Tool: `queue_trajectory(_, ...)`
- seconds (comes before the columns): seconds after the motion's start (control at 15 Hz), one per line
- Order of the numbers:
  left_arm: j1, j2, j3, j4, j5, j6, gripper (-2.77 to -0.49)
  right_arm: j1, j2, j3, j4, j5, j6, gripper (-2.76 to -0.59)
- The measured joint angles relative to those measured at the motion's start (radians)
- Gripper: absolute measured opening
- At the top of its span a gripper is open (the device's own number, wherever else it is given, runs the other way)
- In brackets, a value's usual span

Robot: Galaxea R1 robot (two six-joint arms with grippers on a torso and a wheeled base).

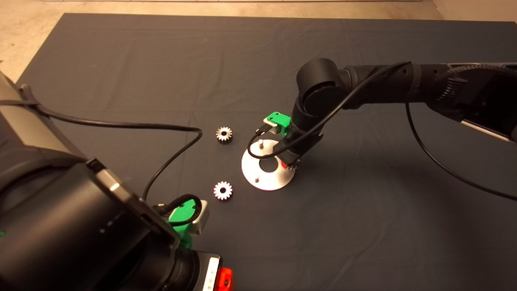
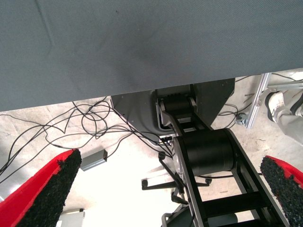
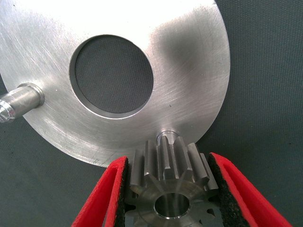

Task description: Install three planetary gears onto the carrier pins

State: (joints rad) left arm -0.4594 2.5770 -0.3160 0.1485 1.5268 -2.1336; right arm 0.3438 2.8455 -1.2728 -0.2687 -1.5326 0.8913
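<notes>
While the right gripper (image 1: 291,162) stood over the disc (image 1: 268,181) at its 3 o'clock edge, its fingers (image 3: 106,194) were clamped on 1 planetary gear (image 3: 171,182), held just above a carrier pin (image 3: 165,134). 2 other pins (image 1: 261,142) stood bare, at 11 and 7 o'clock. 2 loose gears (image 1: 223,133) lay on the mat (image 1: 363,226) at the disc's 9 o'clock side, apart from it. The left gripper (image 2: 165,189) waited at the lower left edge, fingers spread wide.

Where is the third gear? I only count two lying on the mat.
The third gear is clamped in the right gripper, held just beside a carrier pin at the edge of the disc that faces the right arm.
</notes>
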Motion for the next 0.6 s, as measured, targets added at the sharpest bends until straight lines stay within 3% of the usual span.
queue_trajectory(0.6, 0.002, 0.000, 0.000, 0.000, 0.000, 0.000, -0.50, 0.014, 0.000, 0.000, -0.001, 0.002, 0.000, -2.26)
